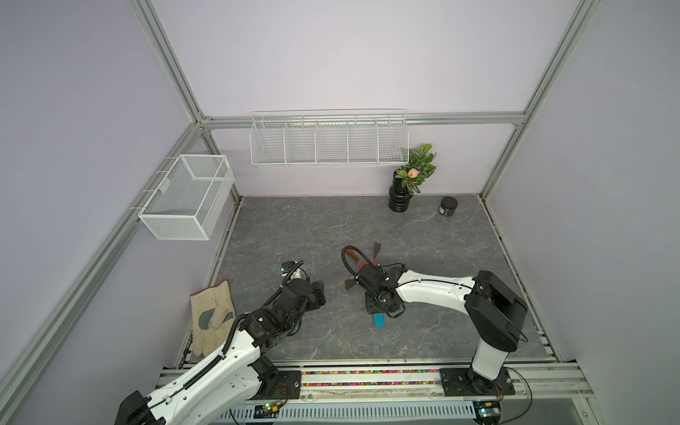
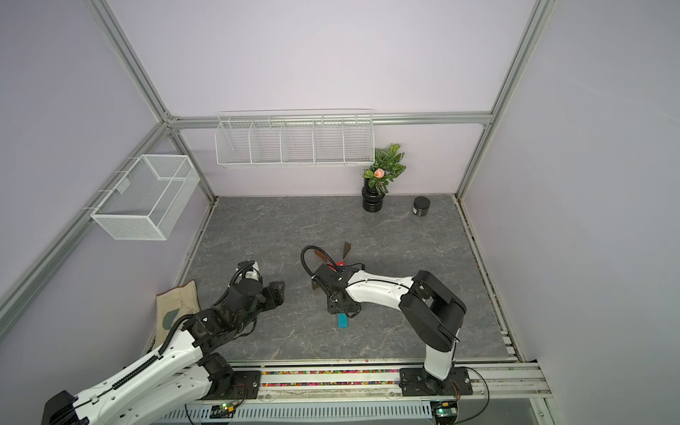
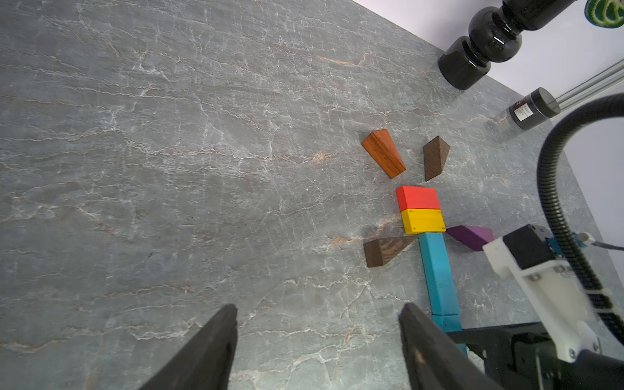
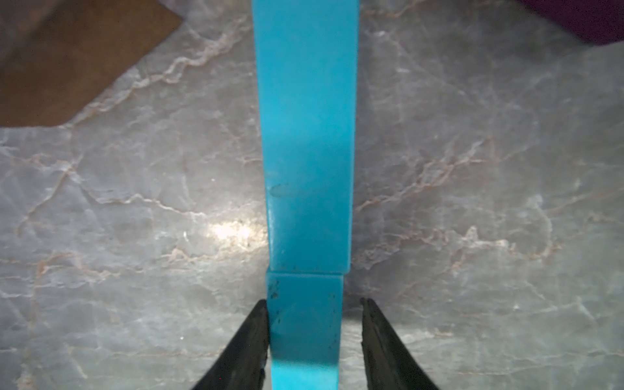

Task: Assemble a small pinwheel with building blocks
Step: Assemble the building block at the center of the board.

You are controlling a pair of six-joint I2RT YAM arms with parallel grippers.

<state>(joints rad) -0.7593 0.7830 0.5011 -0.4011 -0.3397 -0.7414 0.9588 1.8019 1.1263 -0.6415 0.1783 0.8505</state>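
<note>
Right wrist camera looks down on the stem of the pinwheel. Two teal bars lie end to end on the grey tabletop, the upper teal bar touching the lower teal bar at a slightly stepped seam. The right fingers straddle the lower bar, spread. One rests against its side and its partner stands clear of it, so nothing is pinched.

Taking the far wall as twelve o'clock in both top views, the figure lies flat near the middle of the tabletop. Its centre is a red block with a yellow block touching it at six o'clock, and the stem runs on toward six. An orange-brown wedge sits at about eleven o'clock of the centre and a dark brown wedge at one, both just apart from the red. A brown wedge points in from eight o'clock and a purple wedge from four.

The left fingers are spread wide with nothing between them, between eight and nine o'clock of the figure and apart from it. A black vase and a black round jar stand at the back, around one o'clock. A glove lies at the eight o'clock edge.
</note>
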